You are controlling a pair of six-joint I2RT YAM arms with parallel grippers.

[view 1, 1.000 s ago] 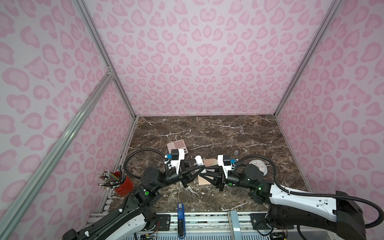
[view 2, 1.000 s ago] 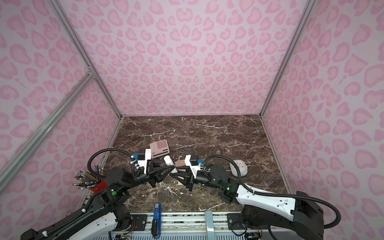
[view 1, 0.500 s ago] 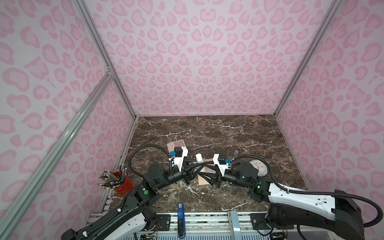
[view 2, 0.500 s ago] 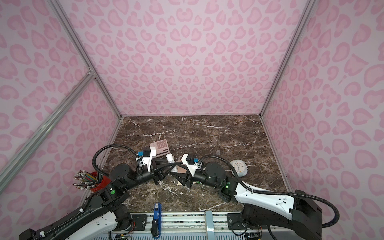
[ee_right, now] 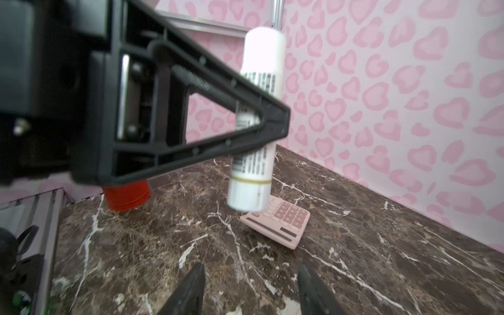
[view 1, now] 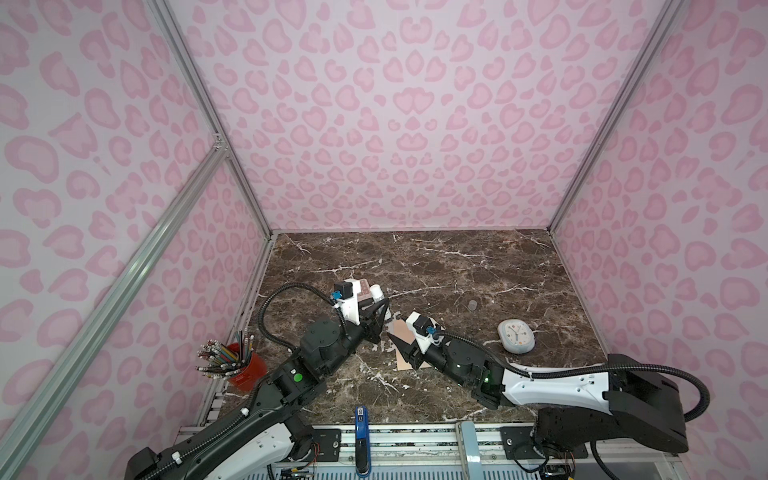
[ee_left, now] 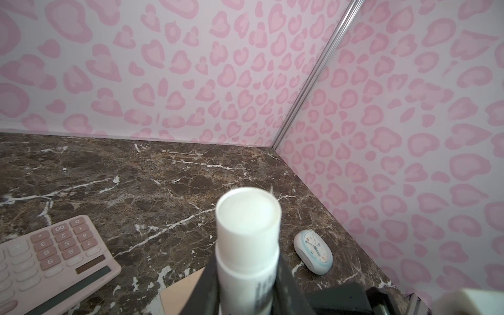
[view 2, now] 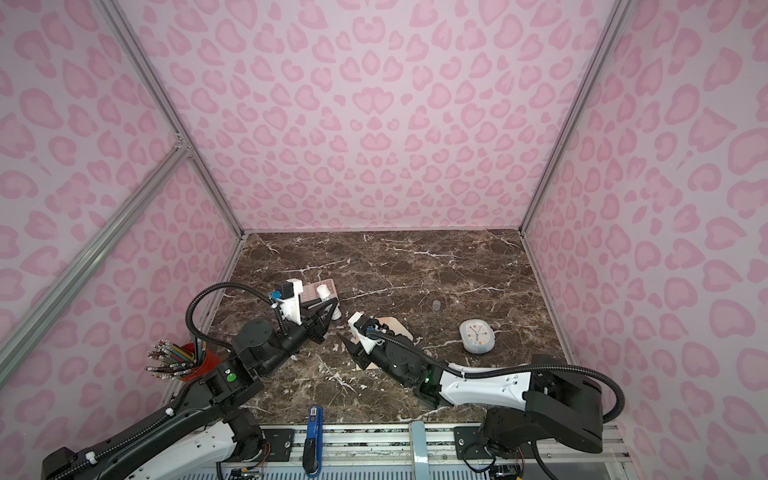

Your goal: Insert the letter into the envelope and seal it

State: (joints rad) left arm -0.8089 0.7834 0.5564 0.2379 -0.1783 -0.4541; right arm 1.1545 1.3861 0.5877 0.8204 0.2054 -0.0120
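Envelope (view 1: 403, 332) flat, long axis near-to-far; left pincer (view 1: 384, 309) clamped on tube (ee_left: 246, 231), right pincer (ee_right: 251, 268) apart

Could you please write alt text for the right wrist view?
The left gripper clamps a white tube nearly upright above the marble table. Beyond it sit a pink calculator and a red cup; the right gripper is open.

left gripper (ee_left: 246, 278) has its black fingers (ee_left: 287, 286) clamped on a white cylindrical glue stick (ee_left: 248, 231). pink plastic calculator (ee_left: 51, 261) and a small oval pale-blue clock (ee_left: 313, 252) lie either side of it on the dark brown marble tabletop (ee_left: 163, 177), with a peach paper envelope (ee_left: 182, 294) corner poking out beside the fingers.
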